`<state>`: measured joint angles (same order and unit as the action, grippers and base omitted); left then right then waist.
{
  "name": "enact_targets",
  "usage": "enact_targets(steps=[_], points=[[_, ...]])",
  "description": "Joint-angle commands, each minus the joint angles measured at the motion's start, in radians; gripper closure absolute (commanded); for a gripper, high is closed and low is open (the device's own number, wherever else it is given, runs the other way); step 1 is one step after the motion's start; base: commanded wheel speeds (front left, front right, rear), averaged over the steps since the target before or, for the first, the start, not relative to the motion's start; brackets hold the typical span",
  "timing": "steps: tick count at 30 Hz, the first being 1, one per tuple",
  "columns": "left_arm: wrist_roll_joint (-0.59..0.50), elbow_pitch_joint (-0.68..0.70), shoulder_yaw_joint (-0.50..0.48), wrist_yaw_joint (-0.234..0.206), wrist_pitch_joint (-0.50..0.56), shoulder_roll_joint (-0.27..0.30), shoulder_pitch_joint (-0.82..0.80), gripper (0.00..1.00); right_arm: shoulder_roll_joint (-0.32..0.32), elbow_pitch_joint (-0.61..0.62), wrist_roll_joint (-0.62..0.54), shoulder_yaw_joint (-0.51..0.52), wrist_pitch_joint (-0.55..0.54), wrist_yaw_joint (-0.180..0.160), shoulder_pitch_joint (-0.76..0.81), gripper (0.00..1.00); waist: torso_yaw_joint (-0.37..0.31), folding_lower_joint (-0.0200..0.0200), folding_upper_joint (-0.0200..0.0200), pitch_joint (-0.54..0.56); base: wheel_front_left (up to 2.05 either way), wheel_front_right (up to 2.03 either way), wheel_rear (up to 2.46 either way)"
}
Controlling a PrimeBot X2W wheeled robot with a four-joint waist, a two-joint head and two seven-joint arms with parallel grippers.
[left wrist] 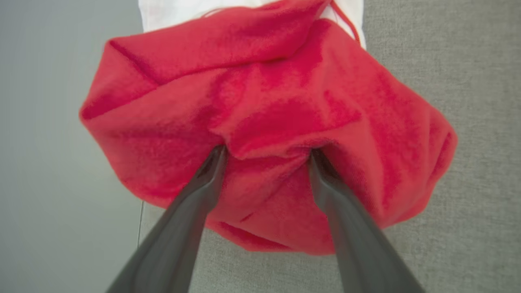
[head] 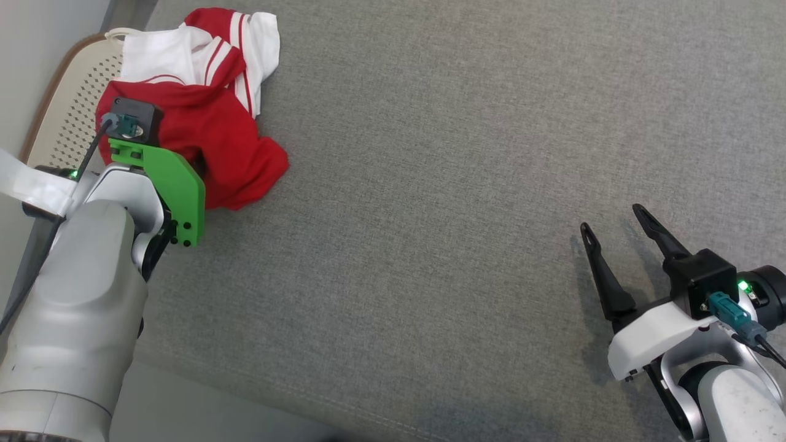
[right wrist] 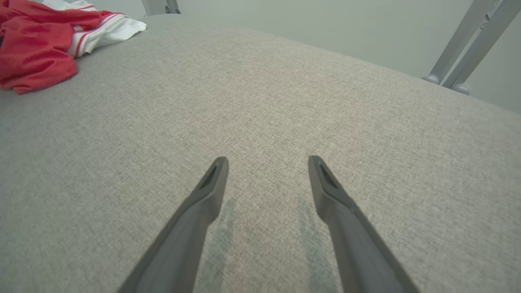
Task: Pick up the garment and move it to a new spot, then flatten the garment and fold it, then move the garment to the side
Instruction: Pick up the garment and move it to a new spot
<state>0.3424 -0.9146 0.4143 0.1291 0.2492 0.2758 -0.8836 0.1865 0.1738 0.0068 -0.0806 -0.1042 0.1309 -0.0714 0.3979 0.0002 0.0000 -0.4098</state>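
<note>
Left jaws are spread wide and not pinching anything. In the left wrist view both dark fingertips (left wrist: 213,162) are poked down into the red cloth, with a little ridge of fabric bunched up between them. Right jaws are released too, fingers (right wrist: 207,195) apart and nothing between them, hanging just over the bare grey fabric surface (head: 466,184). You can see their faint shadows on the weave right underneath.

The garment (head: 233,153) is a red and white thing with striped trim, all crumpled in a heap at the far left corner of the surface in the head view. The red part is nearest the left arm and the white part sits farther back by the edge. From the head view the left fingers are hidden behind the green bracket (head: 178,190) and the wrist camera block, which sit right over the red heap. The right arm is well apart from it, down at the lower right.

Off the left edge there's a cream perforated basket (head: 67,104). Can't tell if the white sleeve actually touches it. The right wrist view has the garment (right wrist: 36,49) way off at top left, and some metal legs (right wrist: 468,44) beyond the far edge.
</note>
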Motion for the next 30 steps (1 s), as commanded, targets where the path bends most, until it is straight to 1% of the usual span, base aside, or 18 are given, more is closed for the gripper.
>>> enact_targets(steps=[1,3,6,8,9,14,19,21,25,28,30], points=[[0.005,-0.006,-0.003,0.001,-0.007,-0.002,-0.012,0.00,0.005,0.007,0.006,-0.002,-0.001,-0.001,0.001,0.00,-0.022,-0.0002,0.0000,-0.025,0.00,0.00,0.00],[0.008,-0.034,-0.005,-0.001,-0.025,-0.001,-0.024,0.00,0.008,0.013,0.008,-0.005,-0.004,0.000,0.005,0.00,-0.029,-0.0002,0.0000,-0.031,0.00,0.00,0.00],[0.016,-0.079,-0.010,-0.018,-0.043,-0.014,-0.034,0.00,0.010,0.020,0.011,-0.007,-0.006,0.000,0.007,0.00,-0.035,-0.0002,0.0000,-0.040,0.00,0.00,0.00],[0.023,-0.103,-0.015,-0.025,-0.056,-0.024,-0.039,0.98,0.011,0.022,0.010,-0.009,-0.008,0.000,0.008,0.00,-0.038,-0.0002,0.0000,-0.044,0.00,0.00,0.00],[0.024,-0.114,-0.015,-0.027,-0.063,-0.030,-0.042,1.00,0.011,0.022,0.010,-0.010,-0.007,-0.001,0.007,0.00,-0.039,-0.0002,0.0000,-0.045,0.00,0.00,0.00],[0.028,-0.150,-0.021,-0.057,-0.124,-0.044,-0.060,1.00,0.001,0.010,0.011,-0.014,-0.003,0.000,-0.007,0.00,-0.042,-0.0002,0.0000,-0.035,0.00,0.00,0.00],[0.035,-0.167,-0.024,-0.063,-0.179,-0.052,-0.080,1.00,-0.019,-0.025,0.017,-0.015,0.020,0.000,-0.017,0.00,-0.046,-0.0002,0.0000,0.005,0.00,0.00,0.00],[0.034,-0.168,-0.022,-0.070,-0.197,-0.055,-0.088,1.00,-0.030,-0.045,0.021,-0.018,0.034,-0.001,-0.016,0.00,-0.050,-0.0002,0.0000,0.029,0.00,0.00,0.00],[0.032,-0.165,-0.010,-0.075,-0.206,-0.079,-0.114,1.00,-0.058,-0.092,0.027,-0.015,0.066,0.000,-0.002,0.00,-0.066,-0.0002,0.0000,0.092,0.00,0.00,0.00],[0.030,-0.150,-0.001,-0.078,-0.217,-0.105,-0.138,1.00,-0.074,-0.127,0.028,-0.016,0.086,-0.001,0.009,0.00,-0.094,-0.0002,0.0000,0.142,0.00,0.00,0.00],[0.030,-0.141,0.008,-0.070,-0.215,-0.124,-0.150,1.00,-0.084,-0.145,0.030,-0.011,0.098,-0.001,0.015,0.00,-0.118,-0.0002,0.0000,0.173,0.00,0.00,0.00]])
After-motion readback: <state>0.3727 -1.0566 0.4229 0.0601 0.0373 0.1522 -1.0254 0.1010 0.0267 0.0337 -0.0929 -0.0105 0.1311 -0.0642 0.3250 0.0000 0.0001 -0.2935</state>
